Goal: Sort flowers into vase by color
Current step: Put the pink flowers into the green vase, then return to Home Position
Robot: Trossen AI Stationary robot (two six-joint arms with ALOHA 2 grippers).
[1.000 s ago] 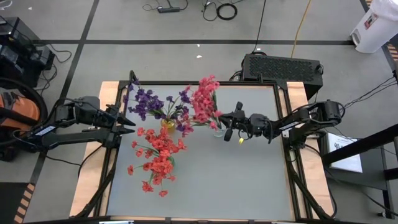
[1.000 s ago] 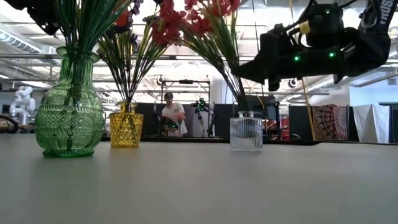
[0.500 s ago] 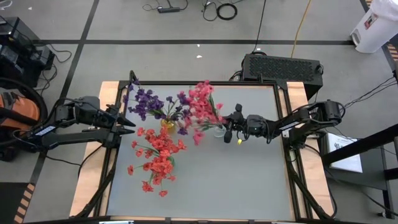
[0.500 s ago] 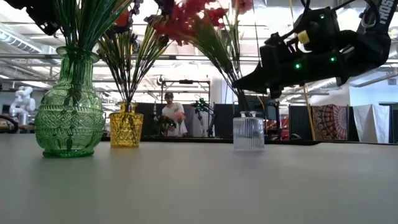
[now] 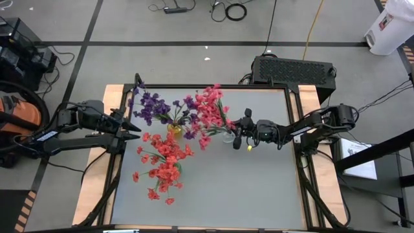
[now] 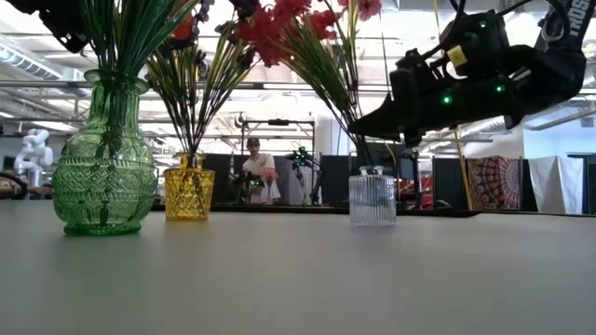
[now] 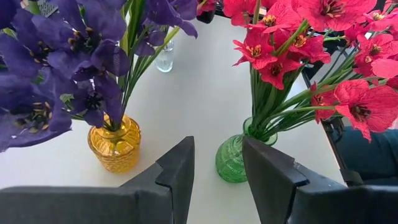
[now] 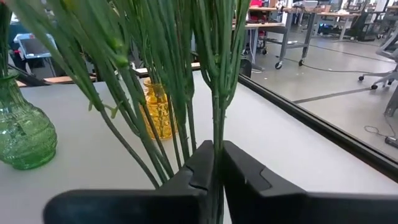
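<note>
Grey table (image 5: 259, 188): right fingers (image 8: 214, 163) pinch a green stem (image 8: 216, 93) above clear vase (image 6: 372, 197).

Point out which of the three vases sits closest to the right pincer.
The clear glass vase, holding pink-red flowers. The right pincer is shut on a stem right above it; the yellow vase and green vase stand farther off.

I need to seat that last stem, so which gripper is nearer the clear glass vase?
Right. The right gripper is directly beside the clear glass vase, shut on a green stem above it. The left gripper waits at the table's far left edge, beyond the yellow vase.
</note>
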